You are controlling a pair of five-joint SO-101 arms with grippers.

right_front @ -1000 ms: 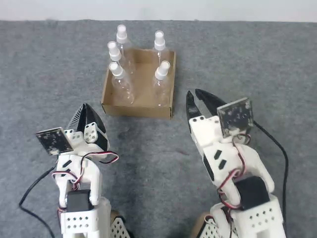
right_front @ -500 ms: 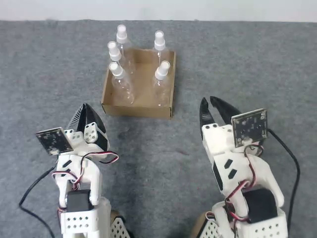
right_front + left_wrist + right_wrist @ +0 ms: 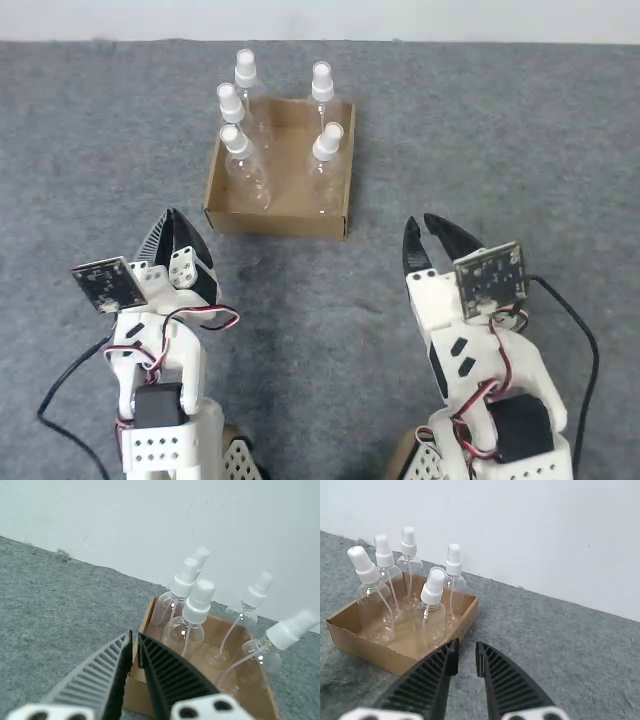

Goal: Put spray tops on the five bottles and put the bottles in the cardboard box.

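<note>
In the high view the cardboard box (image 3: 279,214) lies on the grey carpet (image 3: 520,130), toward 12 o'clock from the middle of the table. All five bottles (image 3: 247,172) stand upright inside it, and each one carries a white spray top (image 3: 329,138). Three of them stand in a line along the 9 o'clock side of the box and the other two along its 3 o'clock side. They are clear and appear to hold no liquid; a thin tube shows inside each one in the wrist views. The left gripper (image 3: 178,228) is at about 8 o'clock from the box, near its corner but not touching it. Its two dark fingers are pressed almost together with only a thin slit between them, and they hold nothing. In the left wrist view this gripper (image 3: 135,652) points at the near wall of the box (image 3: 137,700), with the bottles (image 3: 184,630) just behind that wall. The right gripper (image 3: 421,226) is at about 4 o'clock from the box, apart from it. Its fingers are parted a little, with an empty gap between them. In the right wrist view the same gripper (image 3: 467,655) is over the carpet, with the box (image 3: 365,647) and the bottles (image 3: 431,615) beyond it in front of a pale wall (image 3: 530,535).
</note>
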